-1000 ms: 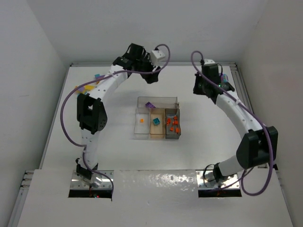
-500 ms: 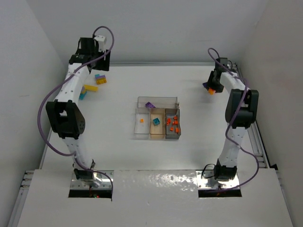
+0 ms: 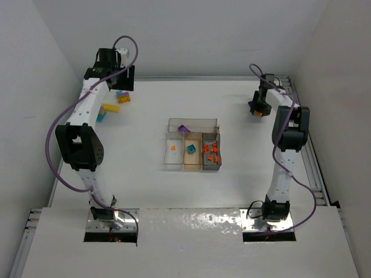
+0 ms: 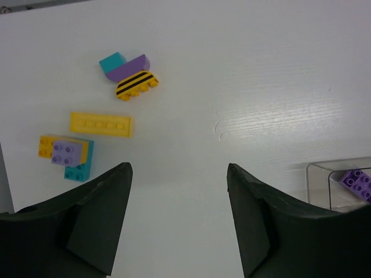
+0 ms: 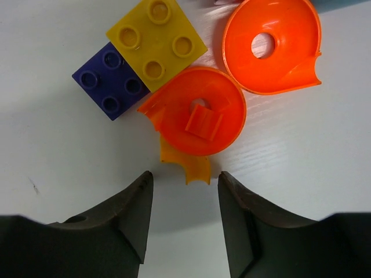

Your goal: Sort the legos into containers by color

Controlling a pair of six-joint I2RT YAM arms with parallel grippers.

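Spreading beneath plain white walls (image 3: 191, 35), the white table (image 3: 145, 191) carries the clear tray (image 3: 193, 120) at its middle. A purple brick (image 3: 184, 128) lies in the wide section, a small orange piece (image 3: 173, 147) in the clear compartment, a teal brick (image 3: 191, 149) in the tan one and orange-red pieces (image 3: 212, 152) in the grey one. At the far left corner the left gripper (image 4: 178, 169) hangs with jaws spread, nothing between them. Ahead of it lie a loose cluster (image 4: 130, 75) of teal, purple and striped yellow bricks, a yellow plate (image 4: 101, 124) and a small stack (image 4: 65, 153). At the far right the right gripper (image 5: 185, 176) has its jaws apart, pinching nothing, its gap facing the tab of a round orange piece (image 5: 200, 113). A second round piece (image 5: 272, 43), a yellow brick (image 5: 156, 43) and a dark blue brick (image 5: 110, 87) lie just beside it.
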